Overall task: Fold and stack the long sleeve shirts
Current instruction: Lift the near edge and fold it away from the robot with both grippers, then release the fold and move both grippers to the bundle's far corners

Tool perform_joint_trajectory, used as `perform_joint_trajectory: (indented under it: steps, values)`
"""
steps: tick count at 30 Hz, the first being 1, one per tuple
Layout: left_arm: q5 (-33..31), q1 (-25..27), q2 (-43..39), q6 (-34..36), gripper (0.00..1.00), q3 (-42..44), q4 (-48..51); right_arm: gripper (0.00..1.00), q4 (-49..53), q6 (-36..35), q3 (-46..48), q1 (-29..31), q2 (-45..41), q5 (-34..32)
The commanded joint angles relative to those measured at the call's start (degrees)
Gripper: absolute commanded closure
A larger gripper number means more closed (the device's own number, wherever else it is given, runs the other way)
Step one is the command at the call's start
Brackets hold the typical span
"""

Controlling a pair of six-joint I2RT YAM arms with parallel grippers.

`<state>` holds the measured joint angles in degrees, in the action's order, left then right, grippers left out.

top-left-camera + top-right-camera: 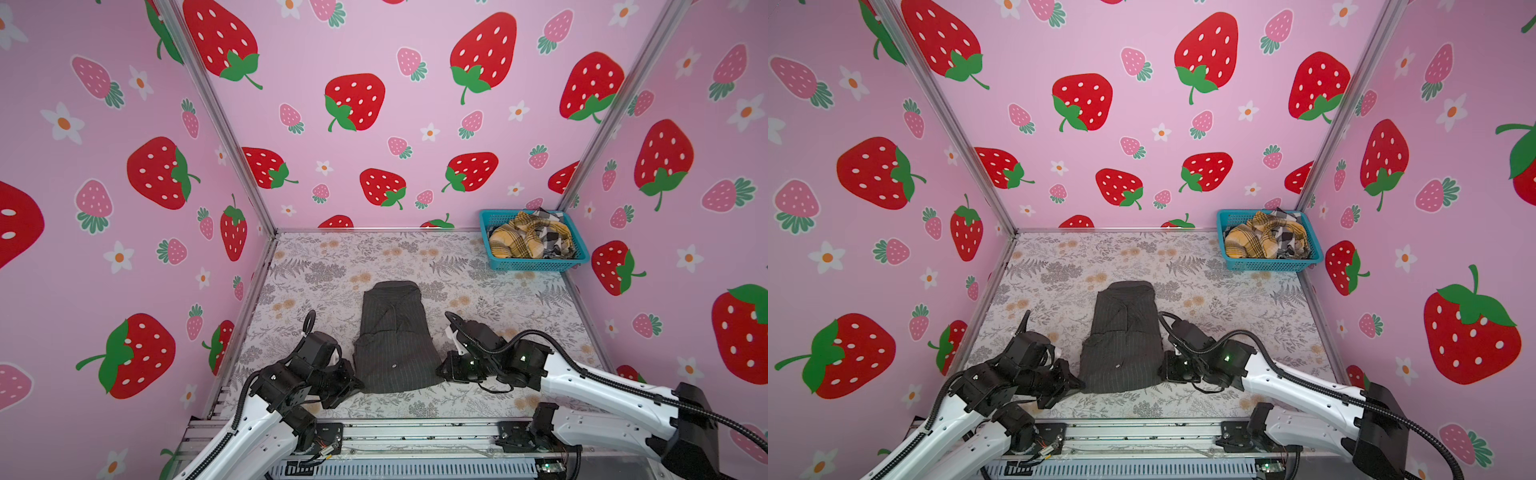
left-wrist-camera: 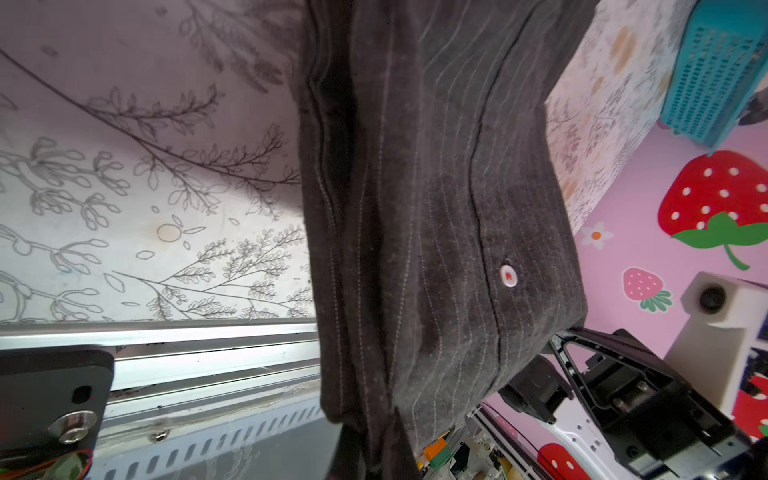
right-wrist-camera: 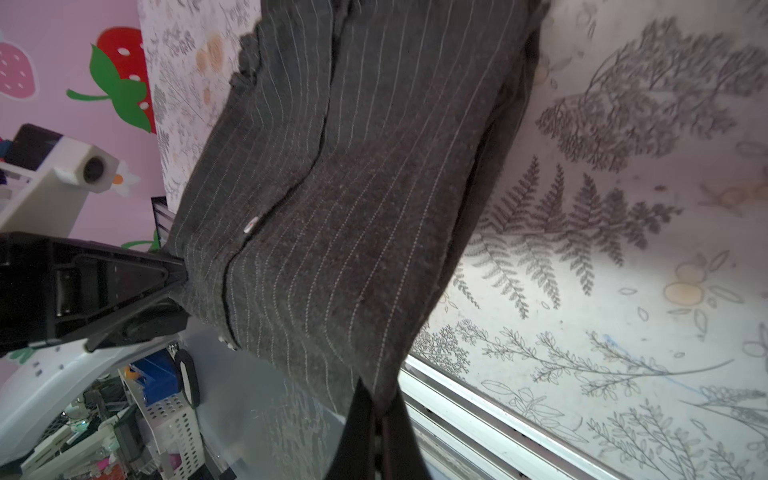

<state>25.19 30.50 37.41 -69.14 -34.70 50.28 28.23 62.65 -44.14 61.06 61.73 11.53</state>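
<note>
Jaws of the left gripper [image 1: 356, 384] are pinched together on the near left corner of the charcoal pinstripe shirt [image 1: 395, 332]. The right gripper [image 1: 441, 370] is clamped likewise on the near right corner, so the hem spans between them. Both wrist views show cloth nipped between dark fingertips [image 3: 351, 436]. The hem seems raised slightly off the floral table [image 1: 316, 266], though that is hard to judge. The shirt lies mid-table, folded into a narrow panel running away from the arms. A small pale button [image 2: 508, 275] with red thread sits near the hem; any marking on it is too small to read. At the far right corner, a teal mesh basket [image 1: 536, 264] holds the mustard plaid shirt [image 1: 515, 239] and the black-and-white check shirt [image 1: 555, 237], crumpled together.
</note>
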Motion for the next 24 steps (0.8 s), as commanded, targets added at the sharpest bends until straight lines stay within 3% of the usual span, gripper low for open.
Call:
perform_joint_trajectory:
  steps: [1,6,11,12,13,15,16,17,19,20,22,24]
  values:
    - [-4.2,-1.3,6.8,3.0,1.0,-7.6,-3.3,1.0,1.2,-5.8,-6.8,-5.0,3.8,-1.0]
    - [-4.8,-8.1,21.6,9.6,1.0,-17.0,-11.5,1.0,-0.8,-15.2,-17.9,-15.5,15.1,5.9]
    - [-3.2,-17.2,39.5,14.3,1.0,-28.4,-20.6,1.0,-3.3,-22.6,-34.4,-24.5,34.5,11.4]
    - [-3.4,-18.9,44.0,15.3,0.98,-31.4,-21.1,1.0,-3.5,-23.3,-38.7,-26.1,38.9,12.2]
    - [-2.5,-20.6,49.6,17.1,0.82,-35.0,-22.9,0.98,-3.2,-23.9,-45.0,-27.8,44.3,13.4]
    - [-1.7,-22.8,62.1,21.5,0.54,-46.7,-18.8,0.66,3.0,-26.2,-62.5,-30.8,57.5,13.7]
    - [-0.2,-23.6,67.9,23.8,0.46,-52.7,-17.9,0.38,5.9,-27.9,-72.6,-32.0,65.0,16.0]
    - [-2.5,-24.1,72.3,24.6,0.38,-58.5,-14.8,0.21,9.5,-28.9,-81.9,-33.0,71.3,16.9]
    - [0.3,-26.1,75.8,22.3,0.35,-61.9,-19.4,0.15,15.5,-31.5,-95.6,-34.4,78.8,16.6]
    - [0.7,-26.9,76.2,20.8,0.3,-62.5,-22.5,0.12,16.6,-32.6,-98.1,-34.6,79.6,15.7]
    - [2.1,-27.8,77.5,20.2,0.19,-66.6,-23.5,0.11,12.9,-33.3,-93.0,-34.7,75.9,15.0]
    - [3.3,-27.6,78.6,22.3,0.12,-72.1,-21.0,0.12,3.1,-32.1,-79.9,-34.0,67.9,14.5]
